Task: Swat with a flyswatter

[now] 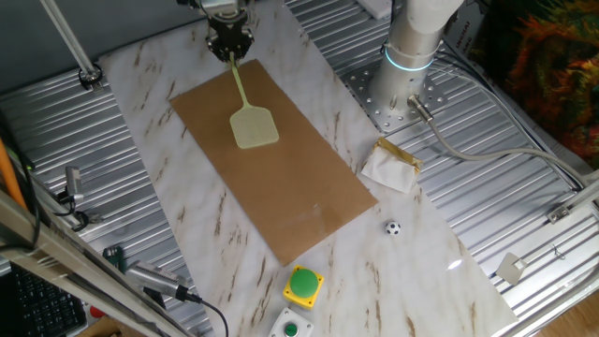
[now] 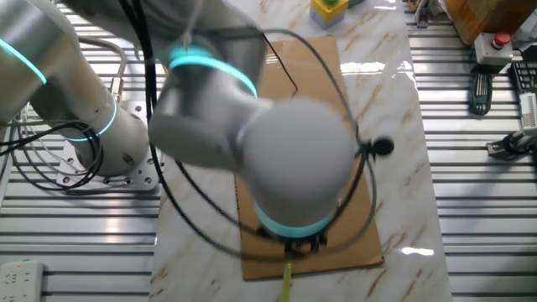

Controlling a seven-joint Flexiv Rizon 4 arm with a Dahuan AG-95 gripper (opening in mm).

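Observation:
The pale yellow-green flyswatter is over the brown sheet, its squarish mesh head held above the sheet's far half and its thin handle running up to my gripper. The gripper is shut on the handle's end at the sheet's far edge. In the other fixed view my arm's wrist fills the middle and hides the gripper. Only the brown sheet and a short yellow piece of the flyswatter show below the wrist.
A crumpled white paper with a gold strip and a small black-and-white ball lie right of the sheet. A yellow box with a green button and a white switch box stand at the near end. The arm base stands at the back right.

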